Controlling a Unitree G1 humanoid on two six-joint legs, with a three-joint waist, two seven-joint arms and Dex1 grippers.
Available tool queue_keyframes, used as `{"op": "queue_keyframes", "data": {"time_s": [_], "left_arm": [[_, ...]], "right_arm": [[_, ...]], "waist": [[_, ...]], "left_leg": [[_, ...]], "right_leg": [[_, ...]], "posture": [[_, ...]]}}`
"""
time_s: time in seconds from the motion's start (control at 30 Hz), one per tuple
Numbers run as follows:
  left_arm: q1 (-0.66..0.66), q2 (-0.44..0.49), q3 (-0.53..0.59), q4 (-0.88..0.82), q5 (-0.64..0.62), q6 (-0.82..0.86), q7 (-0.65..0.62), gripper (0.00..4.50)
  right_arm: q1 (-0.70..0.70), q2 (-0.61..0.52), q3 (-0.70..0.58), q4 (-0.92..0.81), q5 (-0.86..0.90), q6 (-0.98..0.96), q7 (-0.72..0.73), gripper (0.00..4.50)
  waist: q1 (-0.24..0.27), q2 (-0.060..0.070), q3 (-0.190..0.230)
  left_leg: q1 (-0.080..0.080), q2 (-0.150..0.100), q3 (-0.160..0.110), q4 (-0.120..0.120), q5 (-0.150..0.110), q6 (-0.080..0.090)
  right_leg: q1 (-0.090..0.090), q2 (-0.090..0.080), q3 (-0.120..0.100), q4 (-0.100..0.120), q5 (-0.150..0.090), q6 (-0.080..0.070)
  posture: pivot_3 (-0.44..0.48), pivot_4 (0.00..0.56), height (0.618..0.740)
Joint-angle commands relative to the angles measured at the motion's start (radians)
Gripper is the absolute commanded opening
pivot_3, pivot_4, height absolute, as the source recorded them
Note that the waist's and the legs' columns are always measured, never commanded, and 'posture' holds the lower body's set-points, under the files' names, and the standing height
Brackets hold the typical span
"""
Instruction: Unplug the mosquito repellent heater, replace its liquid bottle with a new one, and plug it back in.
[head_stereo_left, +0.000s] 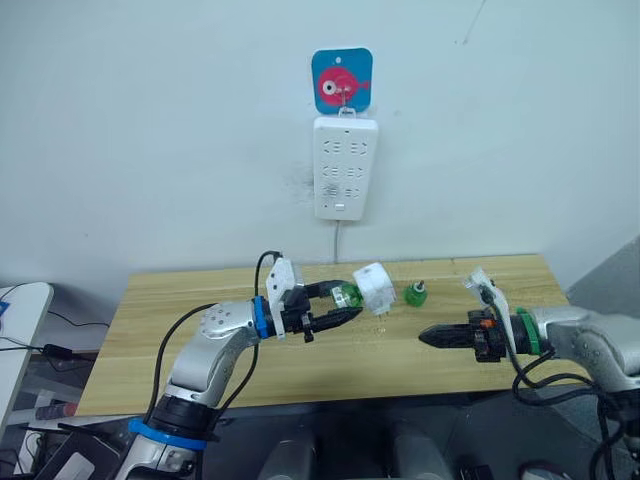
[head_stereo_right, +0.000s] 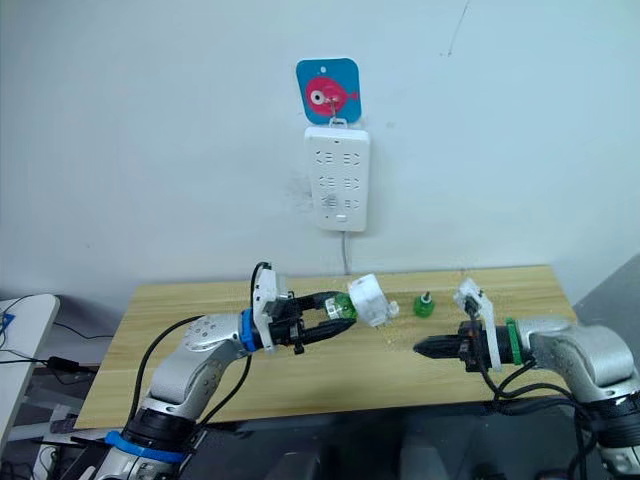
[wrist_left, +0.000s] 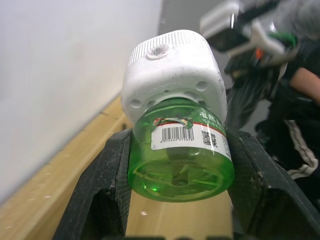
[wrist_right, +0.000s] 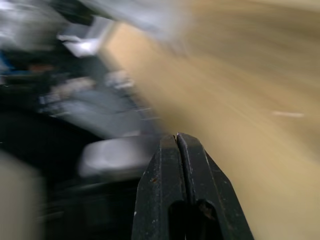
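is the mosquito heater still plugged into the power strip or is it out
Out. The mosquito repellent heater is off the power strip on the wall, over the table, its green bottle clamped in the left gripper.

Evenly and softly lit from overhead, with faint shadows under the power strip (head_stereo_left: 345, 167) on the pale wall (head_stereo_left: 150, 130). Sharp close up on the green bottle (wrist_left: 182, 155), blurred far behind it. Heavily motion-smeared across the table (wrist_right: 240, 90) beyond the right gripper (wrist_right: 177, 137).

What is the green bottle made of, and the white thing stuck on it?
The green bottle looks like clear glossy plastic, though glass is possible: light shines through it. The white heater looks like matte moulded plastic with small holes. The left hand grips the bottle.
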Motion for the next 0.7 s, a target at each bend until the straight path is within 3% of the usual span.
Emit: {"op": "queue_keyframes", "data": {"time_s": [0.03, 0.13, 0.4, 0.43, 0.7], "left_arm": [[0.022, 0.006, 0.046, -0.013, 0.013, -0.041, 0.039, 2.23], [0.062, 0.01, 0.058, -0.021, 0.042, -0.066, 0.073, 2.23], [0.121, 0.021, 0.078, -0.056, 0.044, -0.074, 0.104, 2.23], [0.123, 0.024, 0.078, -0.057, 0.045, -0.075, 0.102, 2.23], [0.13, 0.041, 0.088, -0.055, 0.041, -0.079, 0.094, 2.23]], "right_arm": [[0.025, 0.043, -0.074, 0.017, -0.068, -0.157, -0.077, 0.39], [0.075, 0.086, -0.097, -0.037, -0.054, -0.183, -0.097, 1.25], [0.104, 0.102, -0.091, -0.077, -0.054, -0.188, -0.094, 4.24], [0.103, 0.099, -0.086, -0.077, -0.054, -0.187, -0.087, 4.46], [0.071, 0.101, -0.082, -0.066, -0.052, -0.184, -0.076, 4.46]], "waist": [[-0.001, 0.001, 0.0], [-0.003, 0.001, -0.001], [0.0, 0.001, -0.002], [0.0, 0.001, -0.002], [0.0, 0.001, -0.002]], "left_leg": [[0.0, 0.0, 0.0, 0.0, 0.0, 0.0], [0.0, 0.001, 0.0, -0.001, 0.0, 0.0], [0.001, 0.0, 0.0, 0.0, 0.0, 0.0], [0.001, 0.001, -0.001, -0.001, 0.0, 0.0], [0.001, 0.001, -0.001, -0.001, 0.0, 0.0]], "right_leg": [[0.0, 0.0, 0.0, 0.0, 0.0, 0.0], [0.0, 0.0, 0.0, 0.0, 0.0, 0.0], [0.001, 0.0, 0.0, 0.0, 0.0, 0.0], [0.001, 0.0, 0.0, 0.0, 0.0, 0.0], [0.001, 0.0, 0.0, 0.0, 0.0, 0.0]], "posture": [[-0.005, 0.108, 0.74], [-0.005, 0.108, 0.74], [0.023, 0.115, 0.74], [0.023, 0.115, 0.74], [0.033, 0.117, 0.74]]}}
